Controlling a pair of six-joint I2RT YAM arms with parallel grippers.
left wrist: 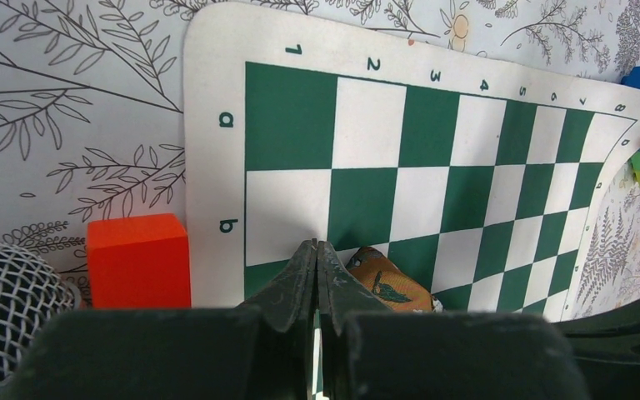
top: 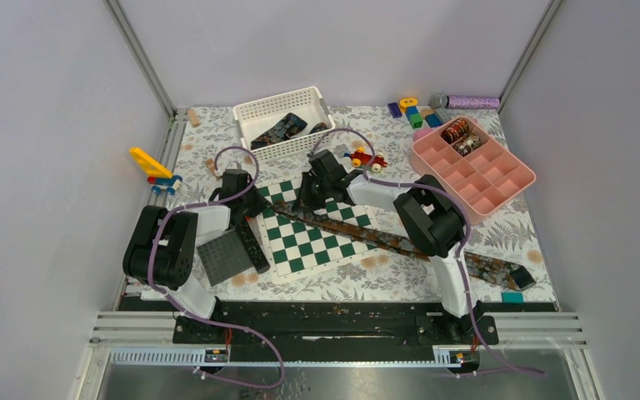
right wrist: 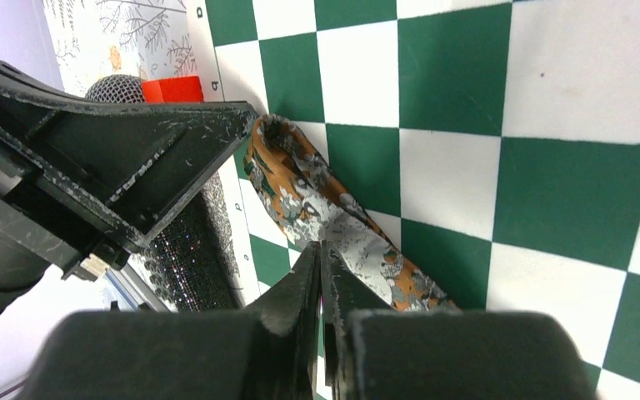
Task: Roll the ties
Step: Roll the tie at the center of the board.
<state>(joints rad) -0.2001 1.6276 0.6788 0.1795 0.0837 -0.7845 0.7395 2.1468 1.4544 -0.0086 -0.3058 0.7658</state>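
A long brown-rust patterned tie lies diagonally across the green-and-white chessboard mat, its wide end off the mat at the right. My left gripper is shut. In the left wrist view its tips rest on the mat just left of the tie's narrow orange end. My right gripper is also shut, its tips pinching the tie, a short way along from that end. More ties lie in the white basket. Tight coils sit in the pink tray.
A red block and a mesh-covered object sit just off the mat's left edge. A grey baseplate and a black glittery strip lie near the left arm. A toy car, coloured blocks and a yellow toy stand farther back.
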